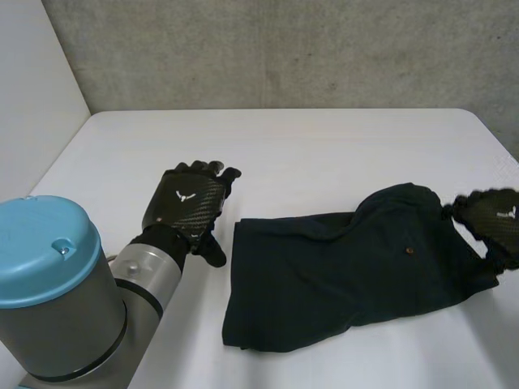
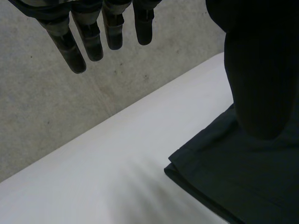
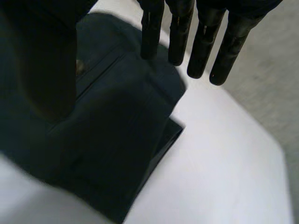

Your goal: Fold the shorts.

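– As the dark shorts (image 1: 324,284) lie folded at the lower right of the white table (image 1: 308,146), where is the left hand (image 1: 188,204)?
– Left of centre, just beside their left edge, fingers (image 2: 93,42) straight, holding nothing.
– And the right hand (image 1: 491,217)?
– At the frame's right edge, over the shorts' right end, fingers (image 3: 203,42) also straight, gripping nothing.
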`<action>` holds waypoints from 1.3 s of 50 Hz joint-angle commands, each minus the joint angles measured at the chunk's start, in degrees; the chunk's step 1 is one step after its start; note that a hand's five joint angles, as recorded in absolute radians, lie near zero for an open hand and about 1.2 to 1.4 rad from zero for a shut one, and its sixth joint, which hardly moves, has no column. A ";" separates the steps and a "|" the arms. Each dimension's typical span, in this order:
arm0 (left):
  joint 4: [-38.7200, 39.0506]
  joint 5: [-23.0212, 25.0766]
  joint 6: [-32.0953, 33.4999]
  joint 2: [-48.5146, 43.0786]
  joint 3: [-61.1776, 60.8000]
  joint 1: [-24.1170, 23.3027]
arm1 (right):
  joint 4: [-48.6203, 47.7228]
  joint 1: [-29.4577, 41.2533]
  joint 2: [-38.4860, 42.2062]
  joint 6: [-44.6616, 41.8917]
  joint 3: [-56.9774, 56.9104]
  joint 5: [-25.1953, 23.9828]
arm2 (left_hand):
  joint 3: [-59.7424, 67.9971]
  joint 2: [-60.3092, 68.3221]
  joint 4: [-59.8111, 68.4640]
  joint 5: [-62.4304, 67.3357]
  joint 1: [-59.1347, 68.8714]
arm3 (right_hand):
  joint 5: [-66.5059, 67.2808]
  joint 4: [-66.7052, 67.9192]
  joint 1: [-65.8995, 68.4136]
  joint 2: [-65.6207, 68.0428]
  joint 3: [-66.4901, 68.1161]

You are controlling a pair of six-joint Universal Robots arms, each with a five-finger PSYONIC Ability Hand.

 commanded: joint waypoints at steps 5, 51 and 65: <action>0.09 0.20 -0.03 -0.05 -1.11 0.00 | -0.56 -7.68 13.49 -13.00 3.28 -3.30 | -1.14 -0.53 -0.63 -1.63 0.25 | 8.31 8.52 10.84 7.68 8.27; 0.44 0.03 -0.03 -0.66 -1.55 0.00 | -5.75 13.11 0.33 -2.20 -6.46 -3.57 | -1.48 -0.87 -0.96 -1.97 -0.08 | 56.54 56.75 59.07 55.91 56.50; 0.70 -2.79 -0.12 1.45 -1.20 0.70 | -4.70 45.05 8.75 -4.49 -11.83 -3.04 | -1.99 -1.37 -1.47 -2.47 -0.59 | 56.54 56.75 59.07 55.91 56.50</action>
